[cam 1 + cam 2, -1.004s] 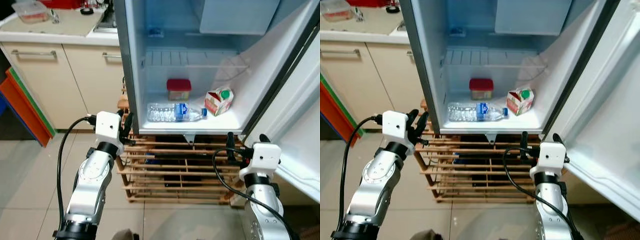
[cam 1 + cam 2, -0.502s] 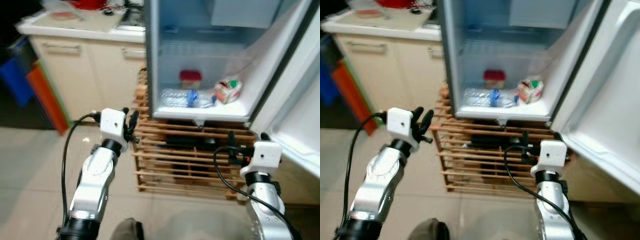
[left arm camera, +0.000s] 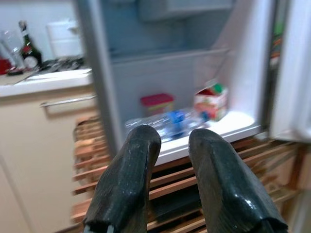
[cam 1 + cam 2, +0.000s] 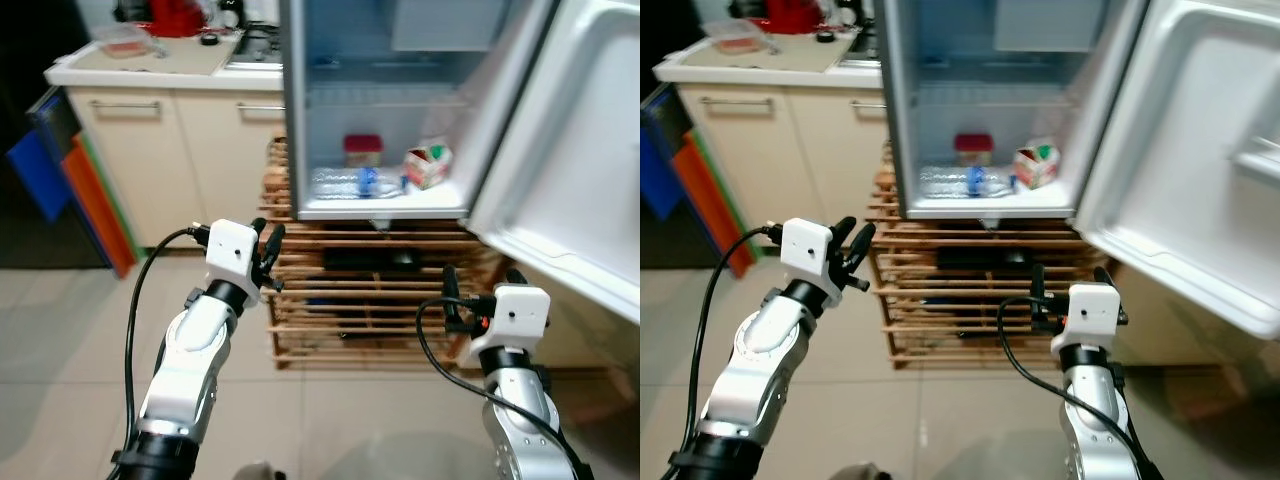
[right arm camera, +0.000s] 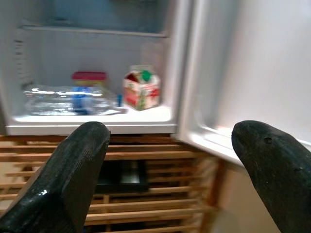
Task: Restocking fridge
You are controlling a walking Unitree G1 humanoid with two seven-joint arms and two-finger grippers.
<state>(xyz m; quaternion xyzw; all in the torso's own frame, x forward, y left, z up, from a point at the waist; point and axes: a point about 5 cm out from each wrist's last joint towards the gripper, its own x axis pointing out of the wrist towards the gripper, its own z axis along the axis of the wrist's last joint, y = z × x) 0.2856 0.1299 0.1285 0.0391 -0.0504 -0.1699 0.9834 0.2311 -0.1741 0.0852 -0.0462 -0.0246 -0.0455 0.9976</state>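
Observation:
The fridge (image 4: 293, 120) stands open ahead of me, its door (image 4: 570, 150) swung out to the right. On its bottom shelf lie a clear water bottle (image 4: 350, 182) on its side, a red-lidded container (image 4: 362, 150) behind it and a small milk carton (image 4: 427, 166) to the right. My left gripper (image 4: 268, 240) is raised in front of the fridge's left edge, empty, its fingers (image 3: 131, 170) slightly apart. Low in front of the door, my right gripper (image 4: 481, 280) is open wide with nothing in it. Both grippers are well short of the shelf.
The fridge rests on a wooden slatted rack (image 4: 350, 300). To the left are a beige cabinet (image 4: 180, 150) and a counter (image 4: 150, 65) with dishes and a red item. Orange and blue boards (image 4: 85, 190) lean by the cabinet. Tiled floor (image 4: 60, 330) lies below.
The whole view has drawn back: the fridge looks smaller and farther, and more of the door and floor shows. Both arms keep their pose; nothing in the fridge has moved.

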